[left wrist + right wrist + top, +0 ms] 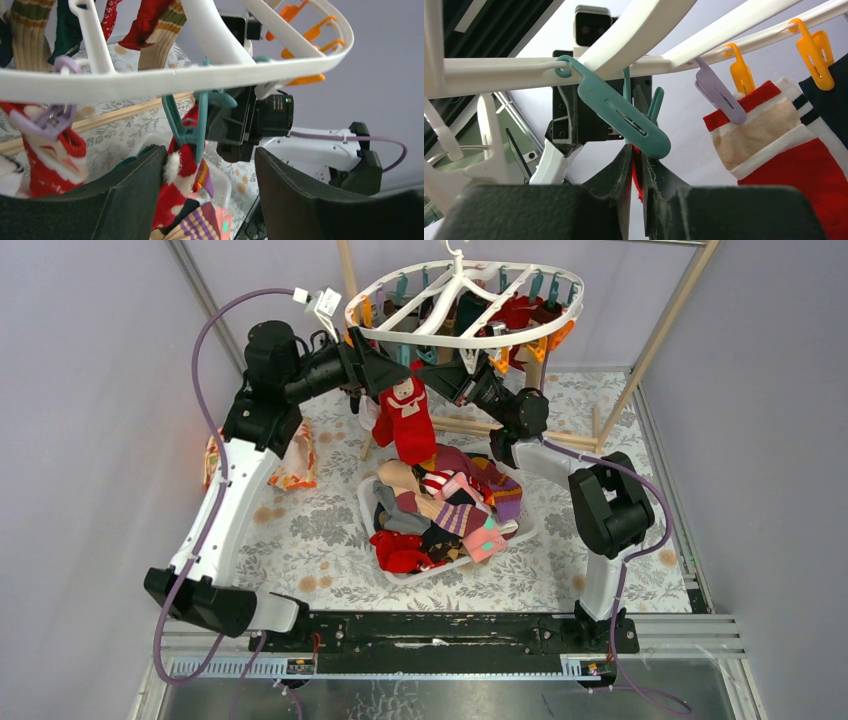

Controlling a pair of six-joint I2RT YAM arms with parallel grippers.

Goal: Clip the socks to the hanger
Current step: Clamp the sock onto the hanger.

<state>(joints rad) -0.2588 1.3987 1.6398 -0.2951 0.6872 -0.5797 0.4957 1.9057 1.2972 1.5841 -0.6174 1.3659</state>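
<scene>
The white oval hanger (452,340) hangs at the back, with several socks clipped to it. A red sock with white marks (405,418) is held up under its front rim. In the left wrist view a teal clip (186,127) under the rim (150,81) hangs in front of this sock (172,192). My left gripper (210,152) is open, its fingers either side of the clip and sock, the sock against the left finger. My right gripper (636,152) is shut on the red sock's edge (638,177), just below a teal clip (624,117). In the top view both grippers, left (385,375) and right (442,382), meet at the sock's top.
A white basket (527,528) piled with mixed socks (440,510) sits below the hanger. An orange floral cloth (290,465) lies by the left arm. Wooden poles (660,330) stand behind. Another red and white sock (784,150) hangs on a lilac clip (719,95).
</scene>
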